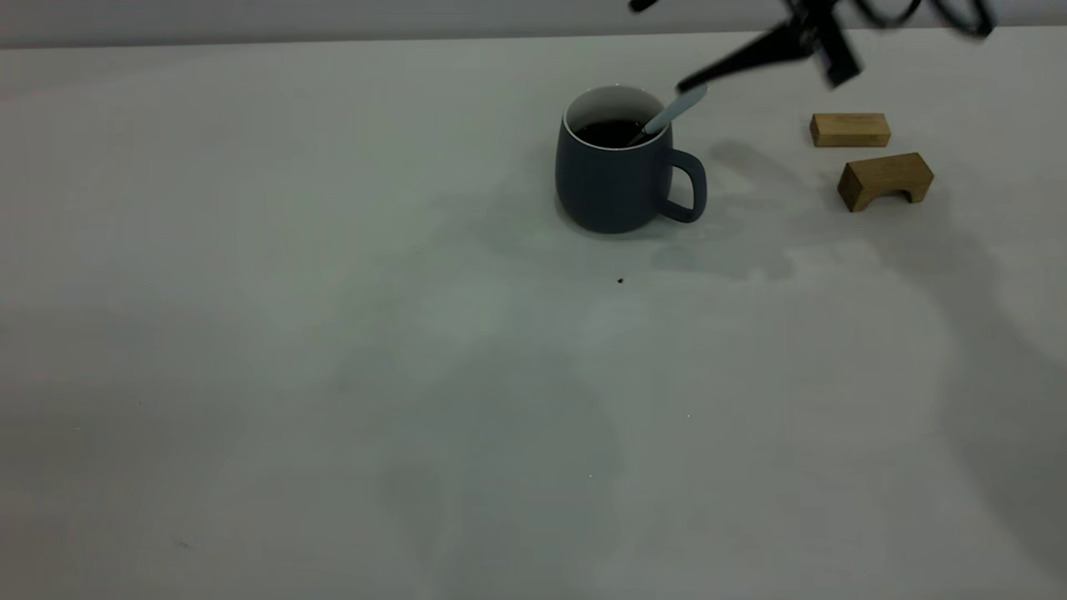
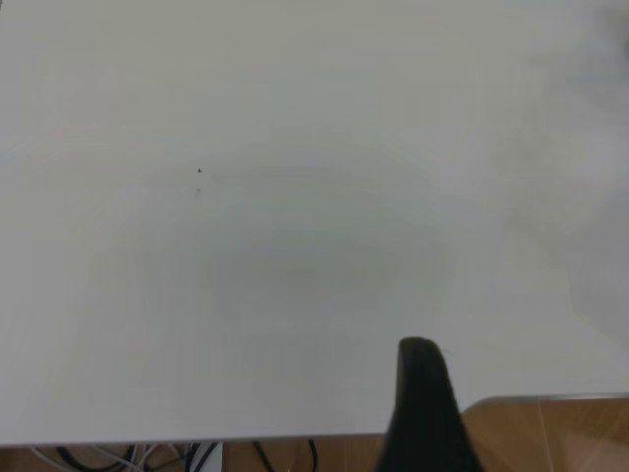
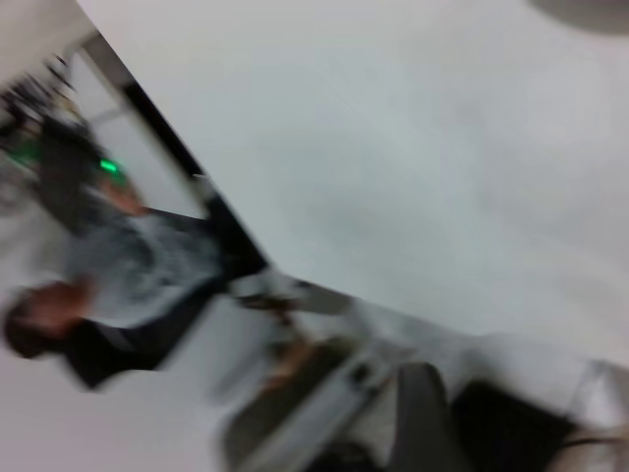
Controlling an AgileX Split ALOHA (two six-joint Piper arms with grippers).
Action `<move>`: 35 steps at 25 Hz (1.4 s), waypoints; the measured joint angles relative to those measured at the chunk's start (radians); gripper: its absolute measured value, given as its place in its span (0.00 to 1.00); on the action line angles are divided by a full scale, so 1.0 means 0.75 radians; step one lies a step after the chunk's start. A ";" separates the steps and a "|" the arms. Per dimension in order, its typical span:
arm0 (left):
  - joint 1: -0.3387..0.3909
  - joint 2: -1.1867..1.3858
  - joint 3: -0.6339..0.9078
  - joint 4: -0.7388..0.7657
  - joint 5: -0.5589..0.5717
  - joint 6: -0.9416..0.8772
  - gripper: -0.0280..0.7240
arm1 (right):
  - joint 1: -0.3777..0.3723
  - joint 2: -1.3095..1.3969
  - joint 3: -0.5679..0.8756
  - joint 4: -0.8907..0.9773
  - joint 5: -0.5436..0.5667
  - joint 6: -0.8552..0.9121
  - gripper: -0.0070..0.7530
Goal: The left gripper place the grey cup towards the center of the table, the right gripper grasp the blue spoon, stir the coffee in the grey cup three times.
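Note:
The grey cup (image 1: 613,179) stands upright on the table (image 1: 333,333), right of centre toward the far side, its handle facing the wooden blocks. Dark coffee (image 1: 608,132) fills it. The blue spoon (image 1: 673,110) leans on the rim with its bowl in the coffee. My right gripper (image 1: 660,44) hovers at the top right, open, one fingertip close to the spoon's handle end and the other at the frame's top edge. The spoon does not show in the right wrist view, only part of the cup at the top right edge. Of my left gripper only one finger (image 2: 423,403) shows, over the bare table near its edge.
Two tan wooden blocks lie right of the cup: a flat bar (image 1: 849,130) and an arch-shaped piece (image 1: 885,179). A tiny dark speck (image 1: 620,281) marks the table in front of the cup. A person (image 3: 88,315) is beyond the table edge in the right wrist view.

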 joint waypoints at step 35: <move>0.000 0.000 0.000 0.000 0.000 0.000 0.82 | 0.137 -1.430 0.677 -1.261 0.081 -0.128 0.11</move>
